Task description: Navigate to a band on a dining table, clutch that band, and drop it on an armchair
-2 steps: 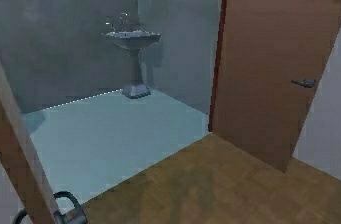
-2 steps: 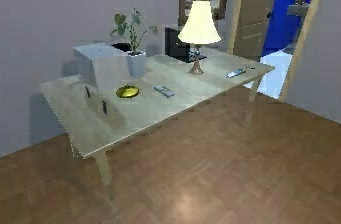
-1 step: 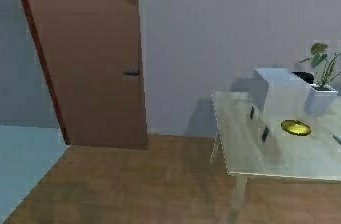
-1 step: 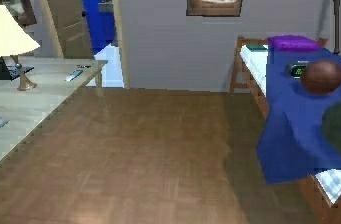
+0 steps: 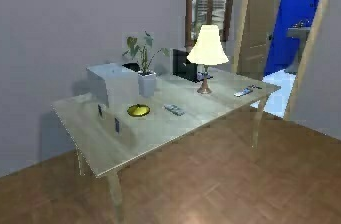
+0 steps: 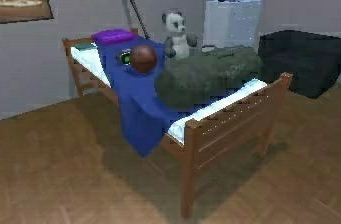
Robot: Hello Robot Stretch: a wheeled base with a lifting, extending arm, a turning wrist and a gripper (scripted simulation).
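A light wooden dining table [image 5: 156,136] stands in the middle of the forward view. Near the table's middle lies a small flat yellow round thing [image 5: 138,110]; it is too small for me to tell whether it is a band. A small grey object [image 5: 174,109] lies just to its right. On the table also stand a cream-shaded lamp [image 5: 207,50], a potted plant [image 5: 144,58] and a grey box [image 5: 110,80]. A remote-like object [image 5: 244,91] rests near the far right corner.
Brown wood floor lies before the table. A dark laptop-like object stands on it, and a blue doorway [image 5: 290,35] opens at the far right. In the arm side view stands a wooden bed [image 6: 230,120] with a blue blanket [image 6: 138,105], a ball [image 6: 142,60], a toy panda [image 6: 176,32]; a black box [image 6: 303,60] sits beyond.
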